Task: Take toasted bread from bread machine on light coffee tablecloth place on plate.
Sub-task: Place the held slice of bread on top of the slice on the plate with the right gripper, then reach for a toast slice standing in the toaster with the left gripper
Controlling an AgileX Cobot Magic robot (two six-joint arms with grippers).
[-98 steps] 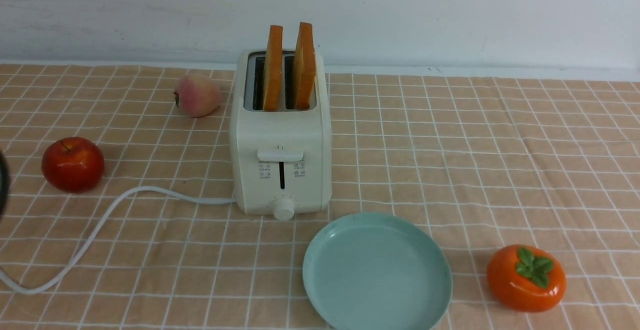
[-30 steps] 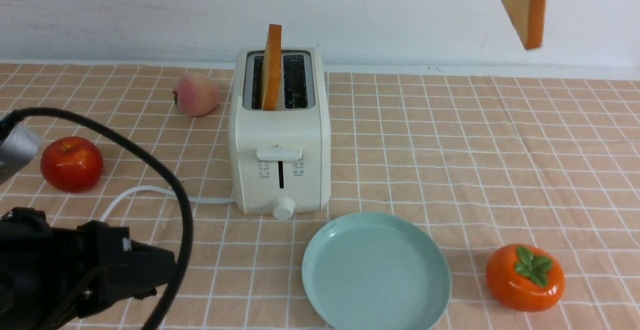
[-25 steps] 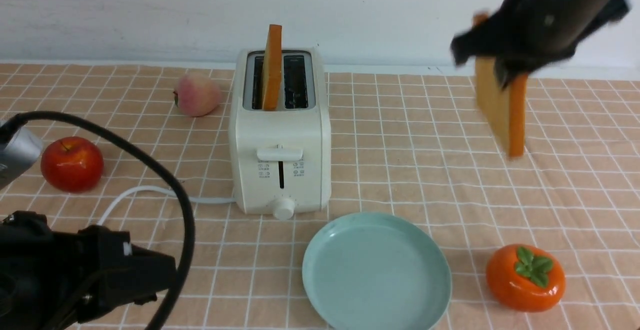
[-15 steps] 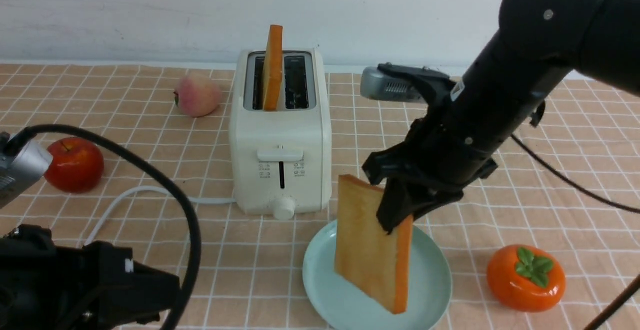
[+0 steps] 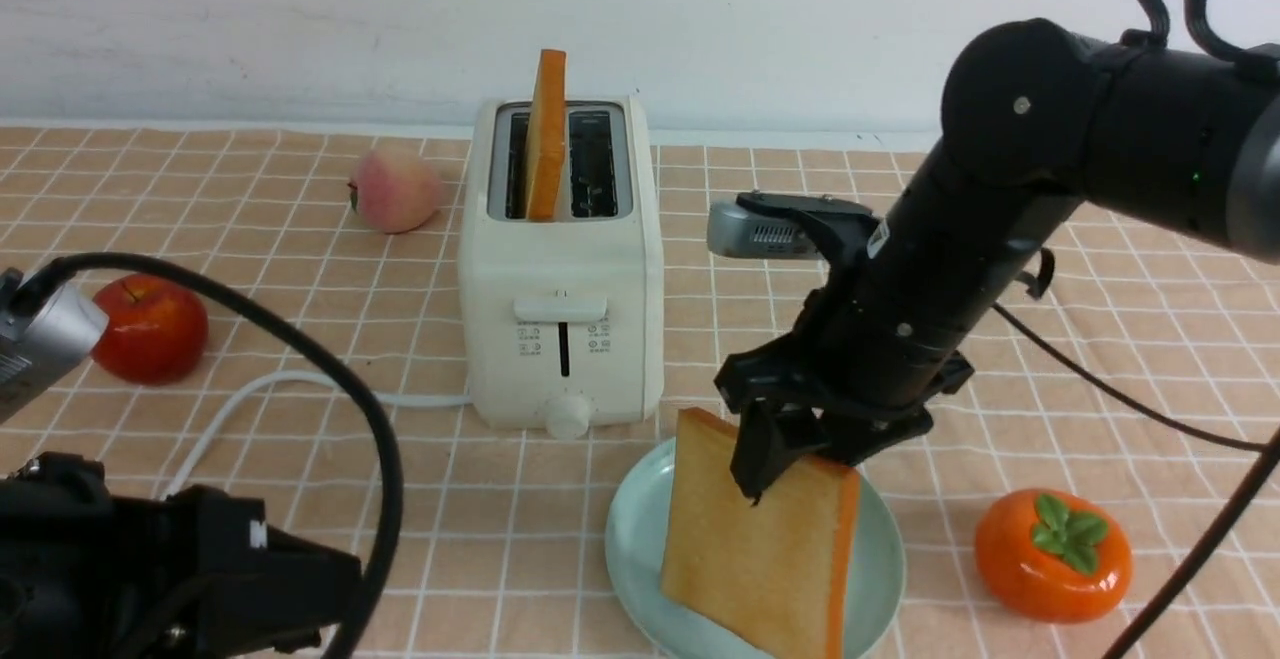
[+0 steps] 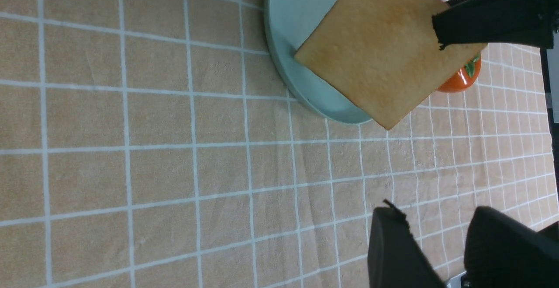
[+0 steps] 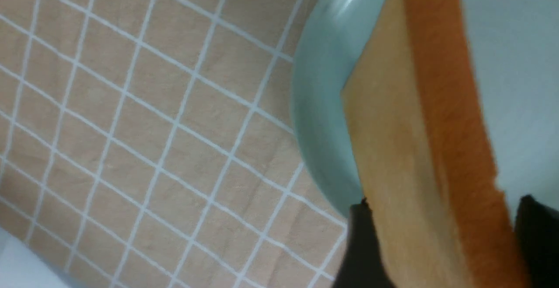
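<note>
Over your tablecloth [image 5: 480, 539], one toast [image 5: 760, 549] leans on the plate [image 5: 635, 539] between slack right jaws; left jaws spread, empty. Second slice [image 5: 546, 139] waits in the toaster [image 5: 560, 279].

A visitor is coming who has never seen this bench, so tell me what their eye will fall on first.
First, the big black right arm reaching in, its right gripper straddling a golden toast slice that stands tilted over the teal plate at front centre. Next, the second slice sticking up from the left slot of the cream toaster behind it.
</note>
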